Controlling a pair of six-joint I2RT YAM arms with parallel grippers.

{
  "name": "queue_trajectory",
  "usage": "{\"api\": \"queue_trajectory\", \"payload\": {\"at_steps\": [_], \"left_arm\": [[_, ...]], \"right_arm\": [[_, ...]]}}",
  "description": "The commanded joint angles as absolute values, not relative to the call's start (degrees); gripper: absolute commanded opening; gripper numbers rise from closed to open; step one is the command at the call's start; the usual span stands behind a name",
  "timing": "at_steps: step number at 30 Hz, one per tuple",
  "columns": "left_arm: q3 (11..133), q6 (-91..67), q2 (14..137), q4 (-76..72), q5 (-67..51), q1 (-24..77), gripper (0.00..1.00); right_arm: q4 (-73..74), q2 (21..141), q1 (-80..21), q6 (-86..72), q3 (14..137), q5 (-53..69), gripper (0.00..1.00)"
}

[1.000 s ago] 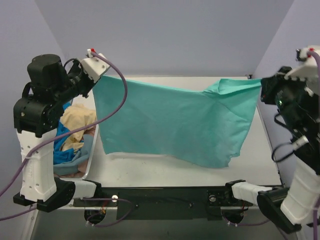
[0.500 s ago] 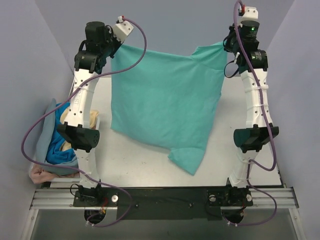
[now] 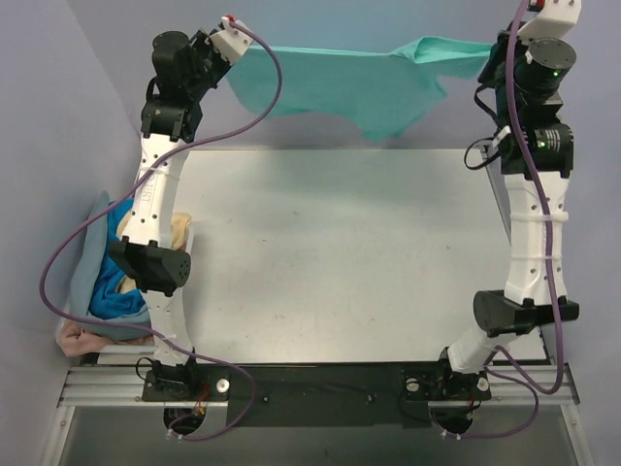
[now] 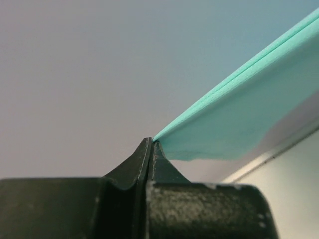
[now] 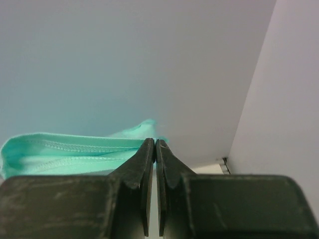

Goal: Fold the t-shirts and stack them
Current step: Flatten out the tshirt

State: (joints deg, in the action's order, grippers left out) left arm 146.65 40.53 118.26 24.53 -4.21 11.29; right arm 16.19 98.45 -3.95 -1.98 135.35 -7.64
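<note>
Over the far edge of the table (image 3: 340,252), the teal-green t-shirt (image 3: 359,83) hangs stretched between the two arms, clear of the surface. From above it shows as a narrow band with one flap sagging lower near the right. How far down its hidden part reaches cannot be told.

The left end effector (image 4: 151,143) is pressed together on a corner of the cloth, and a doubled edge runs away from its tips up and to the right. The right end effector (image 5: 155,143) is likewise clamped on a stitched hem, which bunches to the left of its tips.

Both arms are reached out almost fully. Each rises from its base at the near edge, runs long over its own side of the table, and turns its wrist inward at the top, so the two grips face each other across the width.

Judging by this, the step in hand is spreading the shirt open before the first fold. Laying it flat calls for both arms to come down and back toward the bases together, keeping the same spacing so the cloth stays taut and drapes without wrinkling.

A heap of other t-shirts (image 3: 116,291), with blue, tan and pink cloth showing, waits at the table's left edge beside the left arm.
</note>
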Motion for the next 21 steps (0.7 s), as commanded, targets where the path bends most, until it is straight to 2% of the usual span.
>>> {"api": "queue_trajectory", "payload": {"at_steps": [1, 5, 8, 12, 17, 21], "left_arm": [[139.24, 42.44, 110.67, 29.94, -7.90, 10.11, 0.00], [120.71, 45.52, 101.46, 35.15, -10.54, 10.28, 0.00], [101.24, 47.63, 94.50, 36.91, -11.07, 10.63, 0.00], [80.67, 48.60, 87.02, 39.64, -10.90, 10.90, 0.00], [59.63, 48.69, 78.41, 41.03, -10.20, 11.16, 0.00], [49.95, 47.90, 73.57, 45.61, -9.76, 11.16, 0.00]], "right_arm": [[21.87, 89.32, -3.86, -1.49, 121.34, -11.68, 0.00], [29.26, 77.63, -7.37, -2.37, 100.86, -13.26, 0.00], [32.60, 67.18, -13.17, -4.91, 81.38, -16.17, 0.00], [39.89, 61.45, -22.21, -16.41, 64.04, -11.52, 0.00], [45.69, 62.75, -34.70, -30.11, 53.01, -6.87, 0.00], [48.42, 66.00, -40.16, -36.46, 49.14, -0.53, 0.00]]}}
